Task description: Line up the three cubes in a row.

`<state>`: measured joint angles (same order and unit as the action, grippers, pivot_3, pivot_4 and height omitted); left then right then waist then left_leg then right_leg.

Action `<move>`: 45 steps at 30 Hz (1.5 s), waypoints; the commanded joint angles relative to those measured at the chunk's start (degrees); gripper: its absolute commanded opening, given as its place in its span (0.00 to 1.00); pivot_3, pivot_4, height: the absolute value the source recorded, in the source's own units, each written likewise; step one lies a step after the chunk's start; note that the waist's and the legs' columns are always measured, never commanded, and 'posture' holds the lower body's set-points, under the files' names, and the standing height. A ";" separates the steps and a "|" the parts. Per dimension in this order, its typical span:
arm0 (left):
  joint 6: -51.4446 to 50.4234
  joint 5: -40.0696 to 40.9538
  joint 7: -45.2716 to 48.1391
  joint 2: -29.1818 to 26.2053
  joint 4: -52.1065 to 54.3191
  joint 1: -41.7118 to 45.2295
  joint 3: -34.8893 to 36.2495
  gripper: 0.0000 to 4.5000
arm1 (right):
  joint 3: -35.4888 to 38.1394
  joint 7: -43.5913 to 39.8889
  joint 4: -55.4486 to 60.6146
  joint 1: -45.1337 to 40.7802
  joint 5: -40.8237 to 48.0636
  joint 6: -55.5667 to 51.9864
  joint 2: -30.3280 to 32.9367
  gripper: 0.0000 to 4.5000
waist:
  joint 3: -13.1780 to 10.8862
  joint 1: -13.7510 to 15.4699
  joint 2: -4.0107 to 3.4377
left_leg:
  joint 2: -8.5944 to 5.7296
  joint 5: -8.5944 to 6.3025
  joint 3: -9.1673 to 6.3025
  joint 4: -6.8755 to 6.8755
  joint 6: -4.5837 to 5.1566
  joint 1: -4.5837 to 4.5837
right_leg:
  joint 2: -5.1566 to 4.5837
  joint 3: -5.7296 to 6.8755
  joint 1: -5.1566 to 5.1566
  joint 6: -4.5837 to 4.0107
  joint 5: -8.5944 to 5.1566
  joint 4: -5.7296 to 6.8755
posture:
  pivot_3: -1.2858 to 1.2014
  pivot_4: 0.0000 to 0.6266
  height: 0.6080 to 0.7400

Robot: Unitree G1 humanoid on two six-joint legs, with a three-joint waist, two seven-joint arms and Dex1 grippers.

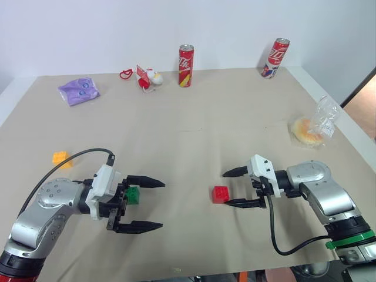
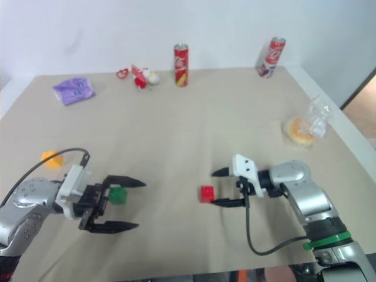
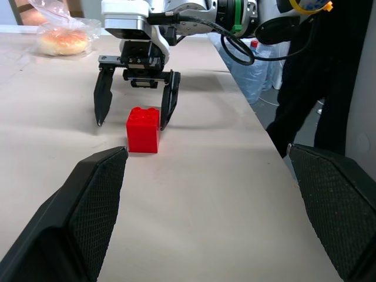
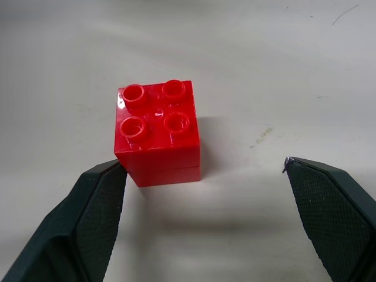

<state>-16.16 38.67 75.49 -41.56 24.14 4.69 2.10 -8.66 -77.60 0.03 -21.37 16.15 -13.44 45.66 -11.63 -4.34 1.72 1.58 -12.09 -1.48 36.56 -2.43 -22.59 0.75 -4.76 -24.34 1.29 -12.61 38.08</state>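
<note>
Nearest the robot, the left gripper (image 1: 151, 204) points level toward the right, its two black fingers spread wide with nothing between them. The green cube (image 1: 134, 194) sits on the table (image 1: 194, 135) close by the gripper's base, partly hidden by the fingers; whether they touch it cannot be told. On the other side, the right gripper (image 1: 231, 187) points left and slightly down, its fingers also wide apart and empty. The red cube (image 1: 221, 194) stands upright, studs up, just in front of its fingertips — in the right wrist view the cube (image 4: 157, 133) lies just beyond one finger's tip, nearer that finger than the other, and is not gripped. The left wrist view shows the same red cube in front of the right gripper's open fingers.

Farther out on the left lies the yellow cube (image 1: 60, 158), well apart from the other two. On the right edge lies a bagged snack (image 1: 311, 126).

Along the far edge, left to right: a purple pouch (image 1: 79, 90), a small red-and-white toy (image 1: 145, 77), an upright red can (image 1: 185, 65), and a second can (image 1: 275, 58), tilted.
</note>
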 commanded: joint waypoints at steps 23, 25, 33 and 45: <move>-0.51 0.64 -2.16 -0.01 0.79 2.01 0.28 1.00 | -2.89 0.98 0.87 1.95 -3.57 5.76 -1.12 0.98 | 0.00 -0.01 0.00 | 0.00 0.00 -0.01 0.00 0.00 0.01 | 0.00 0.01 0.01 0.01 0.00 0.00 | 0.52 0.24 1.00; -0.59 0.66 -2.32 -0.04 0.78 2.06 0.28 1.00 | -3.03 1.05 0.60 1.69 -3.70 5.85 -1.30 0.98 | 0.00 0.00 0.00 | 0.00 0.00 -0.02 0.00 0.00 0.01 | 0.00 0.01 0.01 0.01 0.01 0.00 | 0.52 0.24 1.00; -0.80 0.67 -2.87 -0.05 0.92 2.46 0.03 1.00 | -2.91 1.10 0.70 0.87 -3.46 5.28 -1.79 0.74 | 0.01 -0.01 0.01 | 0.02 0.00 -0.03 0.00 0.00 0.03 | 0.02 0.02 0.01 0.00 0.01 0.01 | 0.52 0.24 1.00; -0.05 0.00 -2.33 0.24 -1.34 3.82 -0.56 1.00 | -2.19 1.81 -1.28 -0.59 -4.19 6.38 -1.90 0.27 | 0.01 -0.01 0.01 | 0.01 0.00 -0.02 0.00 0.00 0.02 | 0.01 0.02 0.02 0.02 0.01 0.00 | 0.52 0.24 1.00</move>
<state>-16.70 38.70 72.92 -41.36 22.93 7.65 1.15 -11.33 -76.10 -0.70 -20.82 12.43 -8.04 43.63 -11.63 -4.35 1.73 1.59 -12.09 -1.51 36.56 -2.43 -22.57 0.76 -4.74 -24.33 1.31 -12.59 38.09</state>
